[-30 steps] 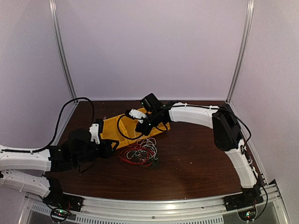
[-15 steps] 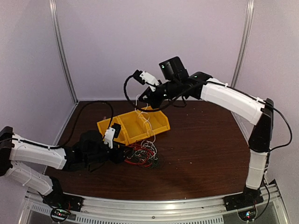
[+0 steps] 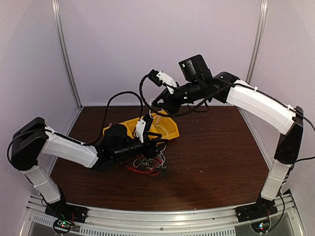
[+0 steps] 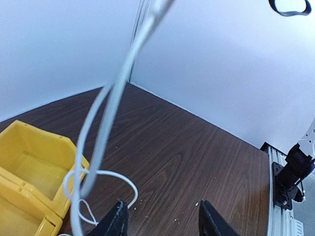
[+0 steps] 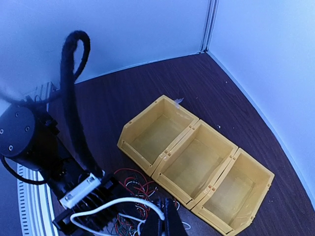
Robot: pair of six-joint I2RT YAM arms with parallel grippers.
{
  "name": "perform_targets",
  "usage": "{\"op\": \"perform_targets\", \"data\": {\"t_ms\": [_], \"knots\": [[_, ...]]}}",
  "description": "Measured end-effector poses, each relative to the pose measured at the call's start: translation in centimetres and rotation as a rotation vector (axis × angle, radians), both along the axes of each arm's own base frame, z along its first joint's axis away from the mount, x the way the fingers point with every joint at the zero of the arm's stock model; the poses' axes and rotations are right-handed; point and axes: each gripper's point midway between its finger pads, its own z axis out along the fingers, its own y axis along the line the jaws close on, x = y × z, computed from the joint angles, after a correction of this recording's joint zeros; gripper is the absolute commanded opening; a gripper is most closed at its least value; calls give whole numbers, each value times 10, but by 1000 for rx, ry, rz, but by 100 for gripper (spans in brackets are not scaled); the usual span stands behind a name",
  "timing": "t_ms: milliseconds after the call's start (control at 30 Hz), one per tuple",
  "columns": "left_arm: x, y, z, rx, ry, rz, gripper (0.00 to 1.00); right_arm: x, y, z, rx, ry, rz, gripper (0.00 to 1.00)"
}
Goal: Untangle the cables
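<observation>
The cables (image 3: 147, 163) lie as a tangle of red, white and dark wires on the table in front of the yellow bins. My right gripper (image 3: 155, 102) is raised above the bins and shut on a white cable (image 3: 148, 110) that hangs down to the tangle. In the right wrist view its fingers (image 5: 165, 223) pinch the white cable (image 5: 120, 203) above the tangle (image 5: 133, 186). My left gripper (image 3: 160, 141) reaches over the tangle and is open and empty (image 4: 163, 221). The white cable (image 4: 104, 123) hangs slack just in front of it, and a loop of it lies by the left fingertip.
A yellow bin with three compartments (image 3: 171, 129) stands behind the tangle, and all three are empty in the right wrist view (image 5: 178, 141). One corner of the bin shows in the left wrist view (image 4: 44, 132). Pale enclosure walls stand close behind and at both sides.
My right gripper has risen from the bins and drawn the white cable up with it. My left arm has reached forward and to the right, over the tangle.
</observation>
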Motion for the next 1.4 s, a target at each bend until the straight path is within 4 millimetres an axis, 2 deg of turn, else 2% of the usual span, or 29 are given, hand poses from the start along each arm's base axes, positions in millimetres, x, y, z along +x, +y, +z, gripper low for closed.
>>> {"op": "perform_targets", "data": {"t_ms": [100, 233, 367, 533, 633, 733, 867, 1067, 1233, 1400], "knots": [[8, -21, -1, -8, -25, -17, 46, -1, -1, 10, 14, 2, -1, 0], [21, -32, -19, 19, -39, 10, 41, -6, -9, 45, 72, -43, 13, 0], [37, -29, -41, 78, -50, 93, 39, -25, -35, 91, 144, -120, 38, 0], [53, -31, -53, 120, -56, 161, 38, -36, -79, 166, 282, -234, 40, 0], [61, -41, -64, 149, -42, 161, 31, -16, -106, 195, 353, -261, -5, 0], [60, -42, -83, 189, -10, 155, 29, 1, -129, 219, 410, -281, -45, 0], [53, -32, -107, 234, 39, 153, 23, 15, -155, 244, 471, -298, -87, 0], [40, -13, -139, 284, 105, 156, 25, 29, -208, 287, 589, -337, -161, 0], [36, -8, -145, 280, 125, 161, 26, 43, -250, 307, 654, -365, -229, 0], [36, -7, -143, 269, 128, 163, 29, 47, -268, 315, 683, -370, -258, 0]]}}
